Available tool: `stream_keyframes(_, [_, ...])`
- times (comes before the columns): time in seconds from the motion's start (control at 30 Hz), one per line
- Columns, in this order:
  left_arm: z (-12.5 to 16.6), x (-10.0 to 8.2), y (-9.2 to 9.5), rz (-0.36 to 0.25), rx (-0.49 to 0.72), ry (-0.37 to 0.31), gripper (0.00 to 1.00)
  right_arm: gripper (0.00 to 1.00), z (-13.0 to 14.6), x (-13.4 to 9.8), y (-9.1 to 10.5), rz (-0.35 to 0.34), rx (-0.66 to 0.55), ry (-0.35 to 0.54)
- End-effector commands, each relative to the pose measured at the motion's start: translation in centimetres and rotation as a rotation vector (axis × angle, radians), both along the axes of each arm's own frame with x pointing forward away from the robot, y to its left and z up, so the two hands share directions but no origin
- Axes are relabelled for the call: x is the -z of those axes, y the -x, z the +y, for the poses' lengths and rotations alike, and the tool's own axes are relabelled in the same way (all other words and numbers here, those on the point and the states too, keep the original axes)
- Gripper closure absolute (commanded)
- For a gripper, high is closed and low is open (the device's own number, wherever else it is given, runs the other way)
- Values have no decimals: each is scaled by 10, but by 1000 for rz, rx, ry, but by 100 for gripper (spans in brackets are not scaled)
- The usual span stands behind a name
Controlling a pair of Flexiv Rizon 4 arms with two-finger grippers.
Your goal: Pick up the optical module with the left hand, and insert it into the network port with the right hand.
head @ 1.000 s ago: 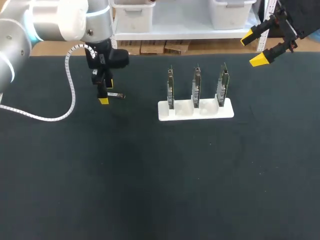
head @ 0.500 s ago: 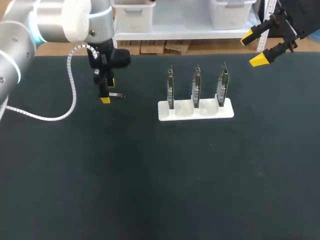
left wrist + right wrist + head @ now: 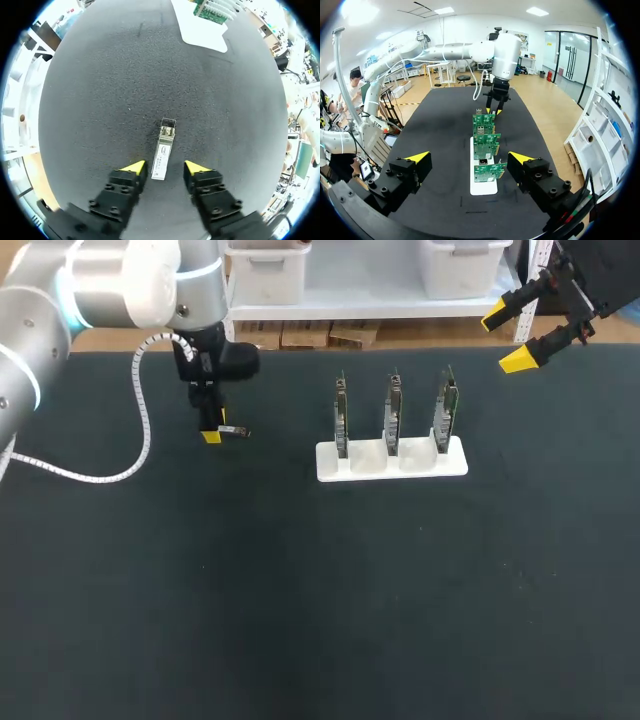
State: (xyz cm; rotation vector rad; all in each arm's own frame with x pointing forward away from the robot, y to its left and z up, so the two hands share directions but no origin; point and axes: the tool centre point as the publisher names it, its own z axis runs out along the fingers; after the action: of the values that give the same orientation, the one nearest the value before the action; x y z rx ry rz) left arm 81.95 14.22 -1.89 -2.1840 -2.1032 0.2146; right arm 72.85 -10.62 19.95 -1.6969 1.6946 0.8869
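Note:
The optical module (image 3: 162, 150), a small silver metal bar, lies flat on the black table (image 3: 300, 580). In the head view the module (image 3: 236, 431) shows at the back left. My left gripper (image 3: 165, 167) points down over the module's near end, one yellow tip on each side. A small gap shows on both sides, so it is open. The network ports are on three green boards (image 3: 392, 412) standing upright in a white rack (image 3: 392, 464). My right gripper (image 3: 506, 337) hangs open and empty above the table's back right corner, facing the boards (image 3: 485, 145).
A white coiled cable (image 3: 140, 410) hangs from my left arm and trails over the table's left part. The rack's white base (image 3: 482, 187) lies between my right gripper (image 3: 469, 159) and my left arm (image 3: 497, 55).
My left gripper's fingers have come closer together around the module and the gripper has settled slightly. The right arm has not moved.

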Motion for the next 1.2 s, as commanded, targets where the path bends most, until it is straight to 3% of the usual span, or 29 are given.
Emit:
stream_keyframes(0.03, [-1, 4, -7, 70, 5, 0, 100, 0, 0, 0, 2, -2, 4, 1])
stream_keyframes(0.2, [-3, 1, -5, 68, 10, 13, 100, 0, 0, 0, 2, -2, 4, 1])
stream_keyframes(0.5, [-10, -32, 11, -1, -35, 163, 100, 0, 0, 0, 2, -2, 4, 1])
stream_keyframes(0.73, [-13, -66, 27, -90, -68, 372, 100, 0, 0, 0, 2, -2, 4, 1])
stream_keyframes(0.97, [-33, -98, 38, -179, -5, 581, 100, 0, 0, 0, 2, -2, 4, 1])
stream_keyframes(1.2, [-53, -132, 49, -256, 66, 742, 100, 0, 0, 0, 2, -2, 4, 1])
